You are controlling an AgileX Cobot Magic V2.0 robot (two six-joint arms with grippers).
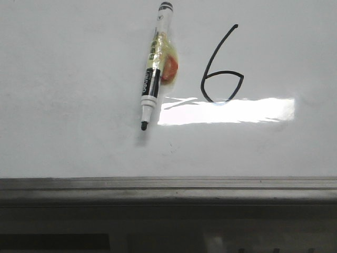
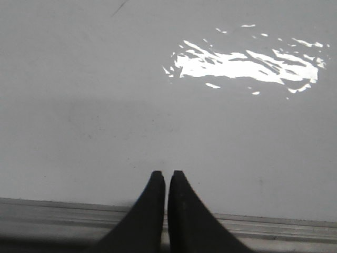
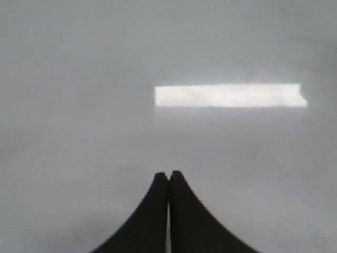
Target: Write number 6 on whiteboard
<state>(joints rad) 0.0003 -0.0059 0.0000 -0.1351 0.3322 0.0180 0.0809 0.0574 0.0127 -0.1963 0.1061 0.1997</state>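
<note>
Board: the whiteboard (image 1: 68,132) is lying flat and filling the front view, its grey strip (image 1: 168,184) running along the near edge and a bar of glare (image 1: 226,110) sitting right of centre.
Digit: the 6 (image 1: 221,66) is showing complete, right of centre toward the far side, its loop just dipping into the glare.
Marker: the marker (image 1: 154,66) is lying loose on the board just left of the 6, uncapped, tip pointing near, with yellowish tape and a red blob on its barrel.
Left gripper: the left gripper (image 2: 167,176) is hovering over bare board by the near strip, fingers pressed together on nothing.
Right gripper: the right gripper (image 3: 169,175) is hanging over bare board too, fingers together and empty.
Stage: the writing is looking finished, judging by the whole digit and the released marker.
Risk: the open tip is resting at or near the surface, so any roll or nudge could be leaving a stray mark; an arm sweeping low across the 6 could be smearing the ink.
</note>
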